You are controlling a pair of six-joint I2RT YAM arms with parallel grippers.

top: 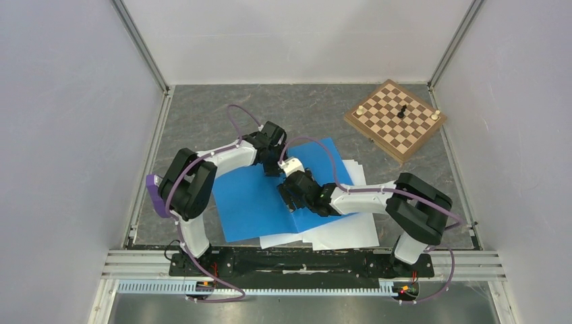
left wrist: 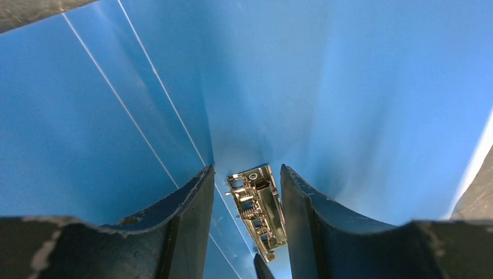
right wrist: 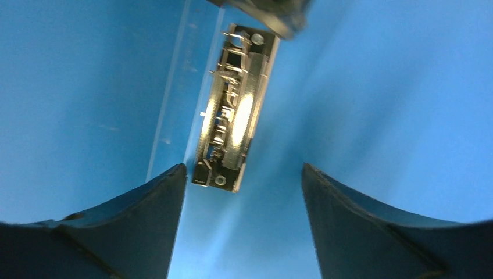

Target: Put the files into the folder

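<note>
No legible text or number anywhere. The folder (top: 249, 202) is plain blue inside; metal clip (right wrist: 229, 110) has no readable stamp; print on the files (top: 351, 233), 5 o'clock, is too small.

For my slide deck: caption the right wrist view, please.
Open right end effector poised over the metal clip inside the blue folder.

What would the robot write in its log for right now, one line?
folder open | files partly under it, not in | left gripper open at metal clip | right gripper open above it
</note>
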